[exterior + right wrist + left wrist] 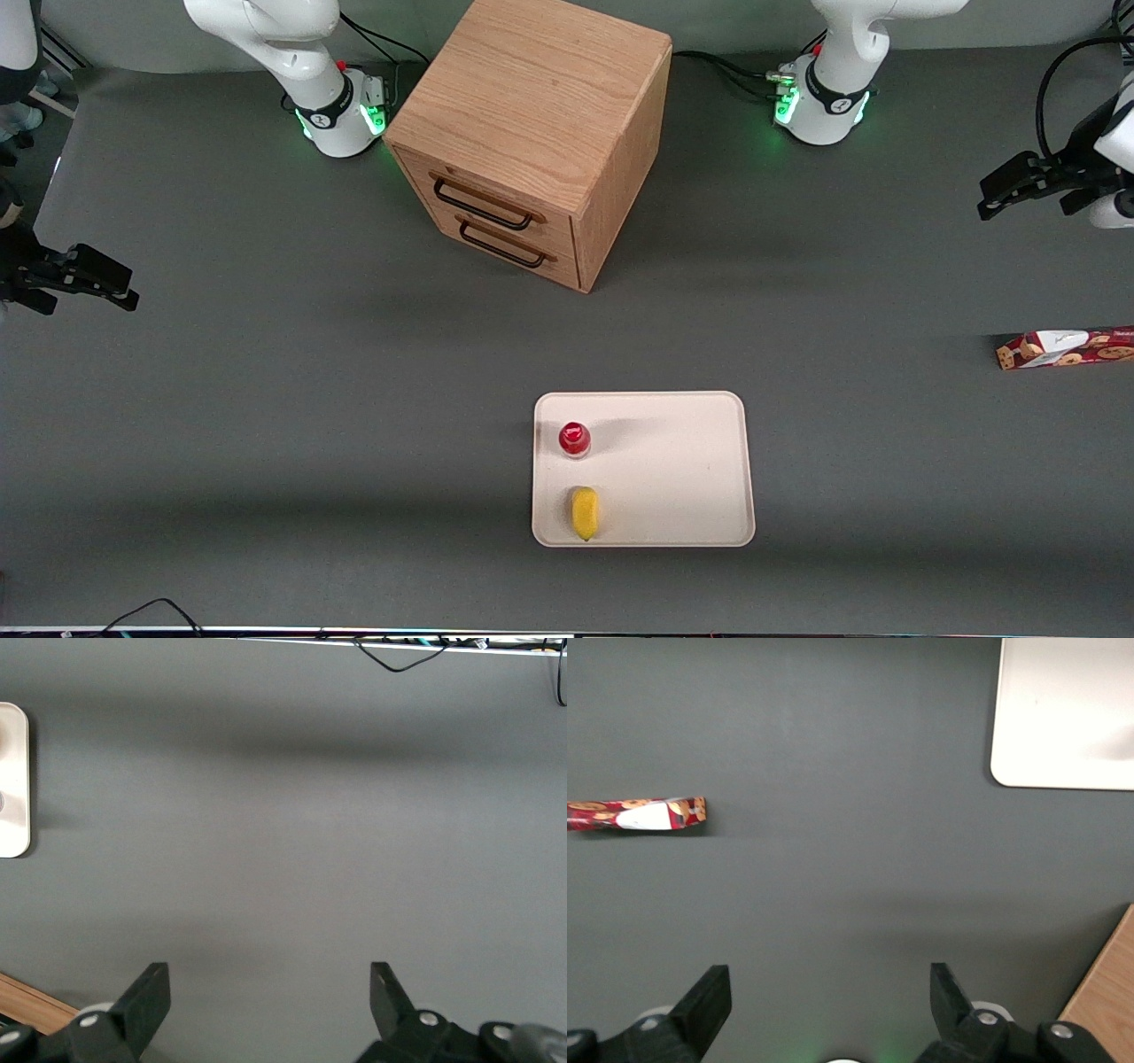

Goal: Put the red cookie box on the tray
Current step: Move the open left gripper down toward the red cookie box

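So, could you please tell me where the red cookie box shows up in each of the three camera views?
Front view: the red cookie box lies flat on the table toward the working arm's end, partly cut off by the picture's edge, apart from the tray.
Left wrist view: the box lies on bare table ahead of the open gripper, untouched.
Right wrist view: not in it.
Shared landmark: the tray, visible in all three views.

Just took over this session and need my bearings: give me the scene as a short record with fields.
gripper: open, empty, raised over bare table at the working arm's end
red cookie box: flat on the table, toward the working arm's end, apart from the tray
tray: nearer the front camera than the cabinet
on tray: red-capped bottle, yellow item
cabinet: wooden, both drawers shut
task status: box not yet grasped
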